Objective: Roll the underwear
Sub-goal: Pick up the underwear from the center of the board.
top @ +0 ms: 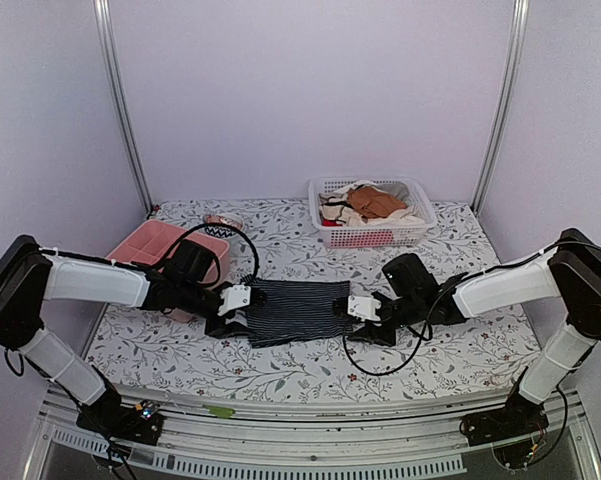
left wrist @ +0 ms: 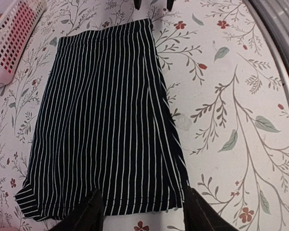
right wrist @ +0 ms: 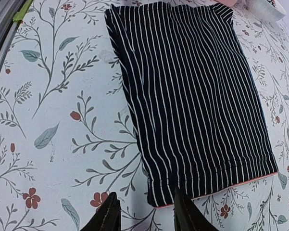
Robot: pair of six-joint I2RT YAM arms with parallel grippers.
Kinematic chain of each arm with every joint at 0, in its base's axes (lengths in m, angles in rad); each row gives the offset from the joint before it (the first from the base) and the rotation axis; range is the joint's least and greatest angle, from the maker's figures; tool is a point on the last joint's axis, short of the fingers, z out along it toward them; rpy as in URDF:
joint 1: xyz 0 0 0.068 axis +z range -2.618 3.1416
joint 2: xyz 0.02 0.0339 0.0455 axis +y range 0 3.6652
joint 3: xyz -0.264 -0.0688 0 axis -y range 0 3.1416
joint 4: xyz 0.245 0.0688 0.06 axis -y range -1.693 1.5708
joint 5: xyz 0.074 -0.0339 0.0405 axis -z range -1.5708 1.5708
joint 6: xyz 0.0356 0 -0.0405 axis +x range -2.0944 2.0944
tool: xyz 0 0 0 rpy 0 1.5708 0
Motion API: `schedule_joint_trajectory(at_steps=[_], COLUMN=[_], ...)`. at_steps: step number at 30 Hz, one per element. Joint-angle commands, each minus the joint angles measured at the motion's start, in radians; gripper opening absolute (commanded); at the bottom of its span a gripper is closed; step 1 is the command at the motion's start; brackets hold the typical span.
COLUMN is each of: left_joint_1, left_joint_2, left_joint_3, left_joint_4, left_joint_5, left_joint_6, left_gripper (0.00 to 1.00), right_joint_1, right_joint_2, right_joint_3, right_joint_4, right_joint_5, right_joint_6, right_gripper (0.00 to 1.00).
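Note:
The underwear (top: 295,311) lies flat, folded into a long dark strip with thin white stripes, on the floral table between my two grippers. My left gripper (top: 227,318) is open at its left end. In the left wrist view the fingers stand on either side of the near hem of the underwear (left wrist: 106,120). My right gripper (top: 365,318) is open at its right end. In the right wrist view its fingers (right wrist: 109,216) straddle the near corner of the underwear (right wrist: 192,96), which has a thin pink edge there.
A white basket (top: 372,232) with orange-brown and cream garments stands at the back right. A pink bin (top: 150,245) sits at the back left, close behind my left arm. A small patterned roll (top: 223,222) lies behind it. The metal table rail runs along the front.

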Motion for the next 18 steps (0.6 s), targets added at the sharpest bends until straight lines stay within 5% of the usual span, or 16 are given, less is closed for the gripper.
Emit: schedule_joint_trajectory(at_steps=[1,18], left_joint_1=[-0.01,-0.008], left_joint_2=[0.011,-0.009], left_joint_3=[0.024,-0.011], left_joint_4=[0.012,-0.021], left_joint_5=[-0.009,-0.019], left_joint_6=[0.0,0.088], left_gripper=[0.56,0.52], right_joint_1=[0.019,0.051], right_joint_2=[0.028,0.147], right_joint_3=[-0.013,0.027], right_joint_4=[-0.005,-0.028], right_joint_5=[0.062,0.208], right_joint_6=[-0.055,-0.102], right_gripper=[0.38,0.25])
